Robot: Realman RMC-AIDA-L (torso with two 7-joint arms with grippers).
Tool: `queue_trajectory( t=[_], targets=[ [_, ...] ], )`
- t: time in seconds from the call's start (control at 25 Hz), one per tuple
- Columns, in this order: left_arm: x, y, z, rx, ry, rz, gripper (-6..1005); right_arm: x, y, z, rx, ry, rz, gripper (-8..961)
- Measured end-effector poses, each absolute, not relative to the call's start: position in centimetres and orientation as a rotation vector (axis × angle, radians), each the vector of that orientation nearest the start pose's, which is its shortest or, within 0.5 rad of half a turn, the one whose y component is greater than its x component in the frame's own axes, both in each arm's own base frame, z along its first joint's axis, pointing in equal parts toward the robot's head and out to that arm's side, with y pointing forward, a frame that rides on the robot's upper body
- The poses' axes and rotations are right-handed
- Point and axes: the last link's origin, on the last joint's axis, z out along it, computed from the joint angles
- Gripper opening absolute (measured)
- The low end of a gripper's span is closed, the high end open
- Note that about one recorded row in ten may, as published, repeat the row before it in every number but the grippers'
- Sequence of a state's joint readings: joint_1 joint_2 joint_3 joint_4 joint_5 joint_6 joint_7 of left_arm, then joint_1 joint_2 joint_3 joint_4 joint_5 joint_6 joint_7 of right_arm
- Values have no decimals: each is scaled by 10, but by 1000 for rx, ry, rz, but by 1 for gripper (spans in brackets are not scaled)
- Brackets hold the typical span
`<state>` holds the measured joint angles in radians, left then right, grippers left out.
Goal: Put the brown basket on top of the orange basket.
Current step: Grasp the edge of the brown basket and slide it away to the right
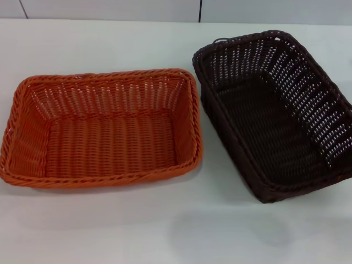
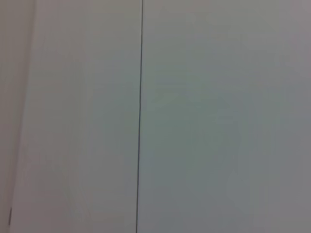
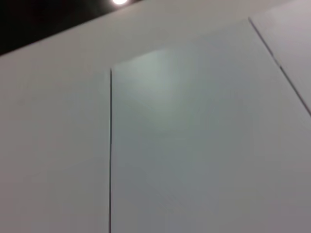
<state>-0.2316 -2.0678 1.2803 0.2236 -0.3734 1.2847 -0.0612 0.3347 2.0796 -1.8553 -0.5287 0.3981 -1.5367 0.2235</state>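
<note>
Tabletop (image 1: 165, 231): white and plain, runs across the whole head view; carries both baskets. A pale wall with a thin vertical seam stands behind its far edge.

Orange basket (image 1: 102, 129): on the robot's left half of the tabletop. Rectangular, woven, braided rim, open-weave sides sloping in to a flat floor. Sits level, long side facing the robot. Nothing inside.

Brown basket (image 1: 275, 113): on the robot's right half, beside the orange one, same sort of size. Very dark, nearly black. Turned at an angle, so one corner points toward the robot and the far right edge runs out of view. Sits on the tabletop, not on the orange basket. Near corners of the two rims come close at the far side; a narrow strip of white shows between them, so apart, not touching. Nothing inside.

Left gripper: not seen in any view; open or closed, cannot tell. Left wrist view shows only pale panel (image 2: 218, 121) with one dark seam.

Right gripper: not seen either; state cannot tell. Right wrist view shows pale panels (image 3: 194, 145), seams, a dark strip and a bright light (image 3: 119, 2) at one edge.
</note>
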Motion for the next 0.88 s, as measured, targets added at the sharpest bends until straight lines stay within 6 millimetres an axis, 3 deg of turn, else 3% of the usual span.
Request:
queue_trajectory(
  t=[0.88],
  targets=[
    [-419,253,99,-953,-517,-507,765,197,342,49,-1480,272,1212,818]
  ],
)
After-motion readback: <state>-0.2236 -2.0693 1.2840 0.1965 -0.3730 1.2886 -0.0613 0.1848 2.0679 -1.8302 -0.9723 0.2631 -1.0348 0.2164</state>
